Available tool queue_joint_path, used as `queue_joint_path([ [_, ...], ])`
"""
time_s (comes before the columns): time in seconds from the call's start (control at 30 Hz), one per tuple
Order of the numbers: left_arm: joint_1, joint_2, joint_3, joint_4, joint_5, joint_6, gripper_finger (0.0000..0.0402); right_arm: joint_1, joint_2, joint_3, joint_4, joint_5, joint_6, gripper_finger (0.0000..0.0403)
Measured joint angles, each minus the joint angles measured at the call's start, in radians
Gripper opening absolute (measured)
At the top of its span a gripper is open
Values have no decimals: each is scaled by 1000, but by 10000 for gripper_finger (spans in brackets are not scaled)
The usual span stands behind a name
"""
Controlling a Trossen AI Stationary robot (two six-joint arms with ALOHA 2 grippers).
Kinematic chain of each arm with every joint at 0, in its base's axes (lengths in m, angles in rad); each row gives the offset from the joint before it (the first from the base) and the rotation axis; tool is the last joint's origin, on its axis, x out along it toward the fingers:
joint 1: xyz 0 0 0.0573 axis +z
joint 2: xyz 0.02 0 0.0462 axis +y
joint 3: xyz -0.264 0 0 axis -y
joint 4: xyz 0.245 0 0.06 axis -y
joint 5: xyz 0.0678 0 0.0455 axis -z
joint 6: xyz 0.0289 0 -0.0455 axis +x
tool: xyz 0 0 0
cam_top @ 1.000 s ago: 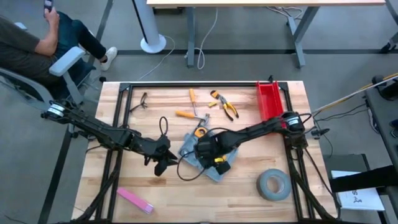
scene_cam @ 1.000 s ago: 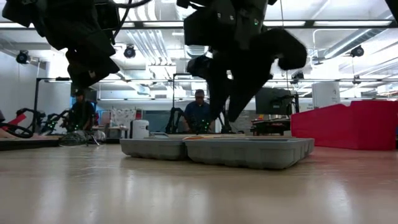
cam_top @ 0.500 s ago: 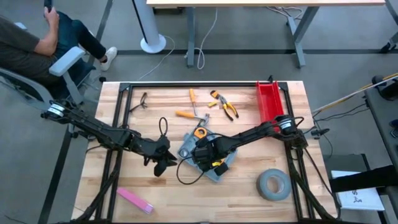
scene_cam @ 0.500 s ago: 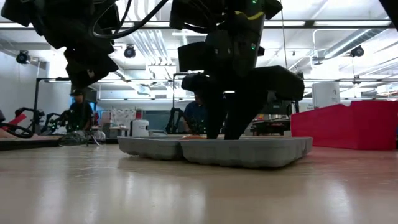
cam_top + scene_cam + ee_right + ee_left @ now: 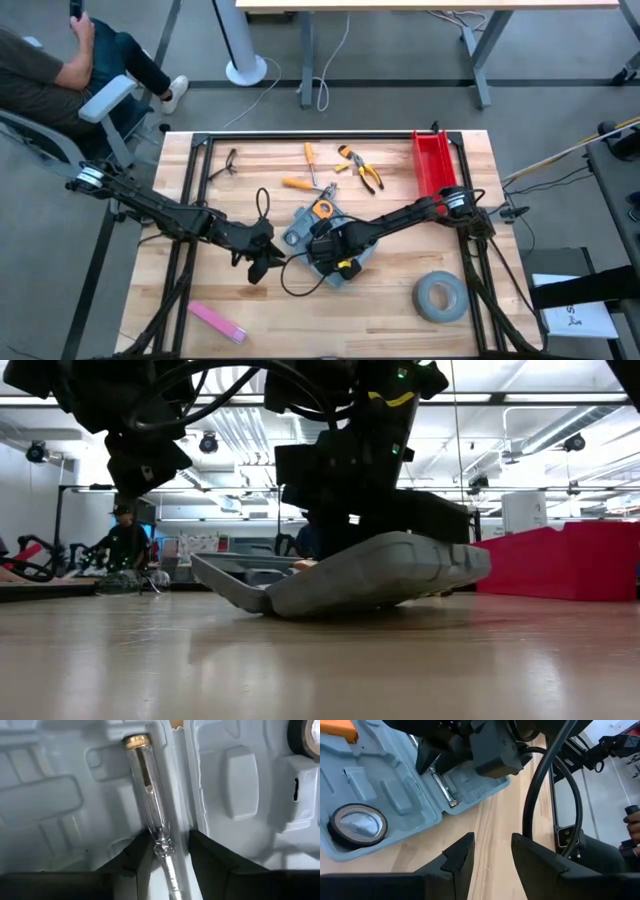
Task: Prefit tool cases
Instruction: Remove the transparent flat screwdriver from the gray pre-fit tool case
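Tabletop: tool case (image 5: 322, 236) beneath right gripper (image 5: 327, 248).

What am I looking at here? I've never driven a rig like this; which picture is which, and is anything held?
Two dark robot arms work at a wooden table. One picture looks straight down, one level across the tabletop, and each wrist carries a camera. The open blue-grey tool case lies mid-table, one half tilted up. The right gripper is inside it, fingers open either side of a clear-handled tool. The left gripper hovers open and empty beside it. Around lie pliers, a red bin and a grey tape roll.
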Motion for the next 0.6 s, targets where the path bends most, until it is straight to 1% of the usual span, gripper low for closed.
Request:
queue_joint_path([
  [0.6,-2,0,0,1,5,0,137,-2,-16,-9,18,25,1,50],
])
